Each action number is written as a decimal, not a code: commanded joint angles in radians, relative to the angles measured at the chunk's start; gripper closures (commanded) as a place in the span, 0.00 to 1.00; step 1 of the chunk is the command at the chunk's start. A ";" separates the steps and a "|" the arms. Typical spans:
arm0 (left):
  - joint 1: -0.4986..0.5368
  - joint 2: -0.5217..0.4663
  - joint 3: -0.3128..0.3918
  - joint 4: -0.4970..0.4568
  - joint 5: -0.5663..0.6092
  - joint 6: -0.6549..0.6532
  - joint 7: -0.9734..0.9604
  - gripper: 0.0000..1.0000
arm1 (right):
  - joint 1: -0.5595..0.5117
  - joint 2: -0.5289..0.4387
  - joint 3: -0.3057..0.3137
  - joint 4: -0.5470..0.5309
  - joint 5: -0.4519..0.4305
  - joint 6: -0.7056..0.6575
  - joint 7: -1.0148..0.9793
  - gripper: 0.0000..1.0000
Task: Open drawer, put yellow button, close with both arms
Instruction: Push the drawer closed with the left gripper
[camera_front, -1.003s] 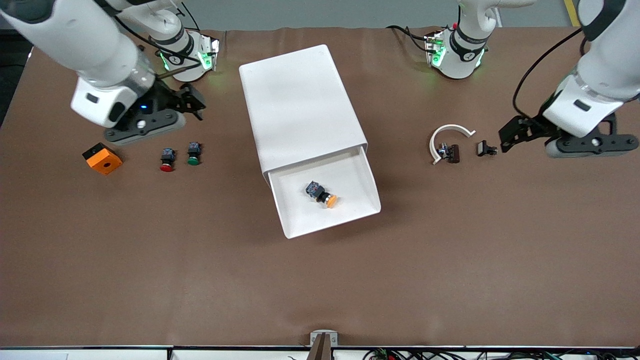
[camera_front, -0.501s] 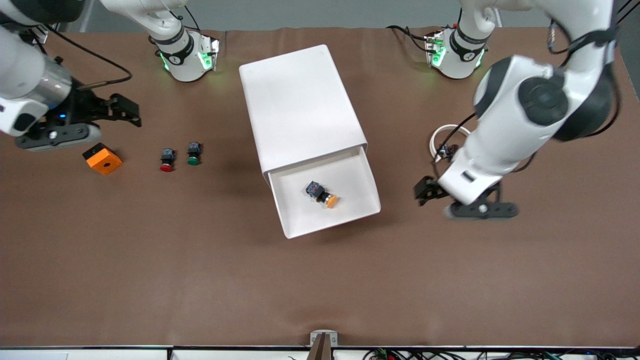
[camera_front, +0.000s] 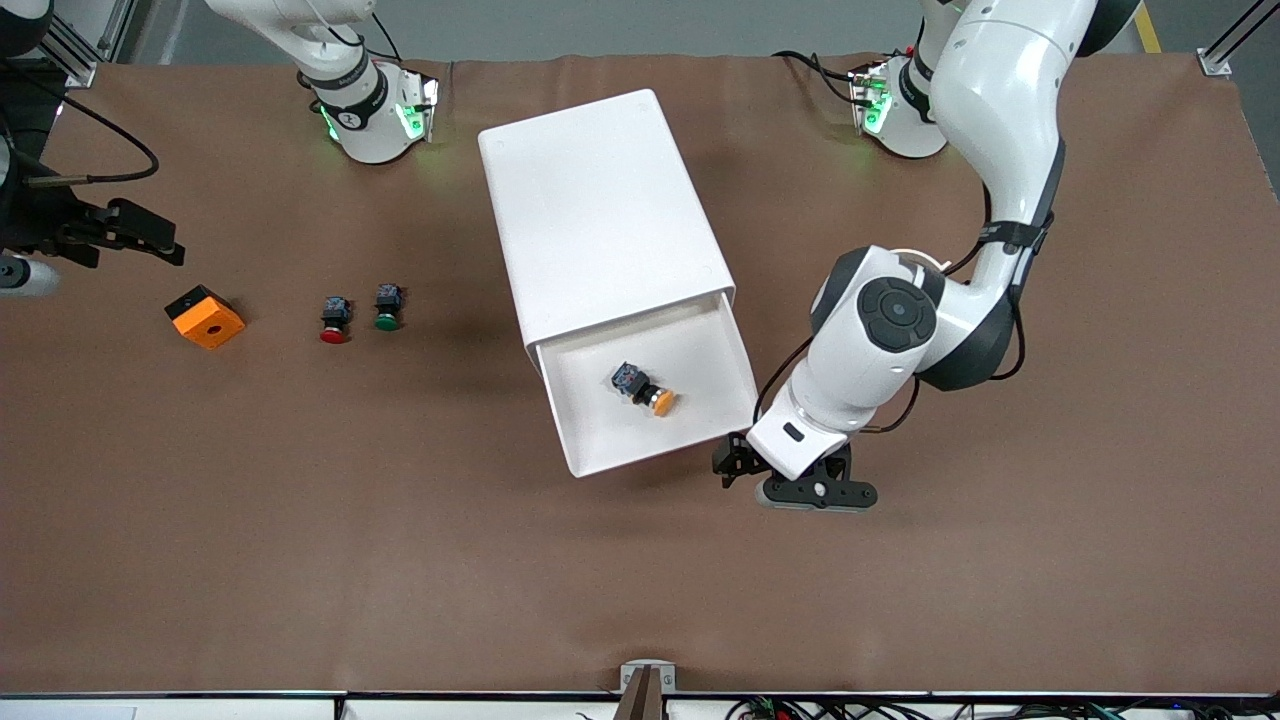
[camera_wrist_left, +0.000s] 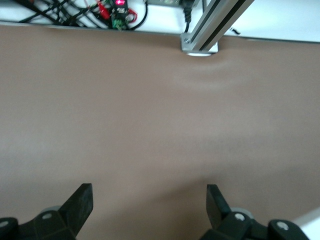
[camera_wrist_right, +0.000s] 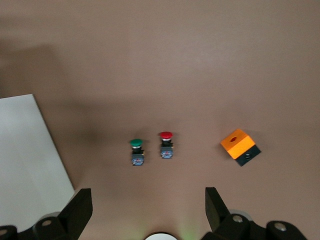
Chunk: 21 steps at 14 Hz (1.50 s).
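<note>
White plastic drawer (camera_front: 655, 400) sits pulled out of the cabinet (camera_front: 600, 215), yellow button (camera_front: 646, 391) already lying in it on its side, near the middle of the tray. Left gripper (camera_front: 735, 463) is well above the table, just beside the drawer's front corner toward the left arm's end, fingers (camera_wrist_left: 80, 205) spread apart and holding nothing. Right gripper (camera_front: 125, 232) is out over the table edge at the right arm's end, above the orange block (camera_front: 205, 317), fingers (camera_wrist_right: 80, 207) also apart, empty. Risk: a push from that one corner would likely twist the drawer or skid the whole skewed cabinet rather than slide the tray in; a jolt could roll the button. Right arm must cross over red button (camera_front: 334, 319) and green button (camera_front: 387, 306) to reach; a low sweep may knock them. Plenty of bare brown table nearer the camera in front of the drawer.
</note>
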 joint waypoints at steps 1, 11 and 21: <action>-0.023 0.041 0.005 0.038 -0.008 0.063 0.005 0.00 | -0.015 -0.008 0.017 0.020 -0.028 0.010 0.011 0.00; -0.146 0.070 0.004 0.029 -0.092 0.044 -0.371 0.00 | -0.035 0.002 0.017 0.049 -0.010 0.065 0.013 0.00; -0.207 0.015 -0.011 0.022 -0.097 -0.226 -0.450 0.00 | -0.032 0.002 0.019 0.049 -0.010 0.065 0.011 0.00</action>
